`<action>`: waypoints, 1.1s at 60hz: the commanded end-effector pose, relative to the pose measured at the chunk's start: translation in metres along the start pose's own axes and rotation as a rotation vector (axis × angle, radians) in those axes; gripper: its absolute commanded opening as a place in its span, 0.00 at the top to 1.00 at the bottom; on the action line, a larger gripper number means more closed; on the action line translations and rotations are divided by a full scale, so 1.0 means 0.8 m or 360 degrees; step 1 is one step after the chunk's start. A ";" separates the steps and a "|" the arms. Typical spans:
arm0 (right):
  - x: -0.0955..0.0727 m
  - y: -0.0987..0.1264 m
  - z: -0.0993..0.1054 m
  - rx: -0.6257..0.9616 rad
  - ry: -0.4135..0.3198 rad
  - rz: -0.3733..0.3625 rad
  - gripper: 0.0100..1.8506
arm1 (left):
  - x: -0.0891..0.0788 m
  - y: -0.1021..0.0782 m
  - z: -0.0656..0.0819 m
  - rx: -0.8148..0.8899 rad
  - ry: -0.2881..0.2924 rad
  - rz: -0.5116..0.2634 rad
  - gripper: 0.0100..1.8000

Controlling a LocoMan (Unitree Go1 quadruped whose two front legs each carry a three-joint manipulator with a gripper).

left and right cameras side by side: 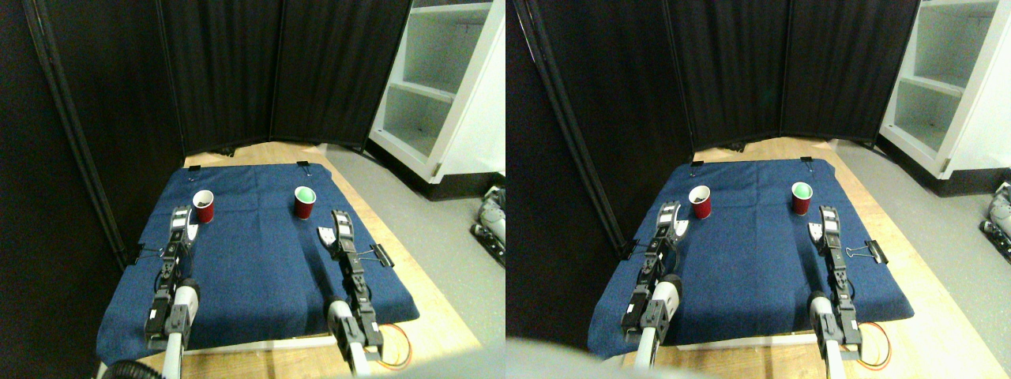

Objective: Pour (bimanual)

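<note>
Left gripper (185, 227) and right gripper (332, 229) are held above the dark blue cloth (261, 268); their grip cannot be determined. Beyond, two red plastic cups are standing upright: the left cup (204, 207) showing dark contents, the right cup (305, 202) showing pale green inside.

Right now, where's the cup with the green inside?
In the stereo pair view, the green-lined red cup stands upright on the blue cloth, on the robot's right, just beyond the right gripper. The other red cup sits across on the left.
</note>
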 end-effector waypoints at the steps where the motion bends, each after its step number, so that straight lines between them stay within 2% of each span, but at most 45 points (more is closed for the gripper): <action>1: 0.013 -0.001 -0.006 0.0123 -0.0077 -0.0013 0.83 | 0.012 -0.009 0.010 -0.0047 -0.0087 0.0004 0.81; 9: 0.027 -0.003 -0.009 0.0240 -0.0079 -0.0150 0.81 | 0.030 -0.012 0.009 -0.0209 -0.0099 0.0066 0.79; 17: 0.036 -0.002 -0.007 0.0356 -0.0088 -0.0185 0.80 | 0.041 -0.013 0.008 -0.0299 -0.0112 0.0119 0.77; 22: 0.045 -0.003 -0.005 0.0478 -0.0103 -0.0283 0.77 | 0.050 -0.015 0.008 -0.0479 -0.0138 0.0155 0.79; 25: 0.050 -0.004 -0.004 0.0473 -0.0119 -0.0280 0.77 | 0.055 -0.015 0.008 -0.0568 -0.0140 0.0179 0.78; 31: 0.060 -0.001 0.002 0.0509 -0.0138 -0.0357 0.76 | 0.067 -0.018 0.012 -0.0779 -0.0151 0.0251 0.79; 39: 0.071 0.002 0.008 0.0640 -0.0172 -0.0323 0.78 | 0.077 -0.024 0.017 -0.0900 -0.0168 0.0310 0.78; 43: 0.077 0.003 0.009 0.0763 -0.0185 -0.0332 0.79 | 0.081 -0.028 0.018 -0.1026 -0.0193 0.0367 0.78; 46: 0.079 0.004 0.009 0.0882 -0.0186 -0.0393 0.80 | 0.084 -0.029 0.018 -0.1119 -0.0199 0.0380 0.79; 57: 0.092 -0.004 -0.005 0.1171 -0.0171 -0.0488 0.76 | 0.096 -0.027 0.012 -0.1371 -0.0233 0.0475 0.80; 66: 0.099 -0.006 -0.014 0.1440 -0.0209 -0.0567 0.75 | 0.102 -0.025 0.006 -0.1575 -0.0300 0.0583 0.81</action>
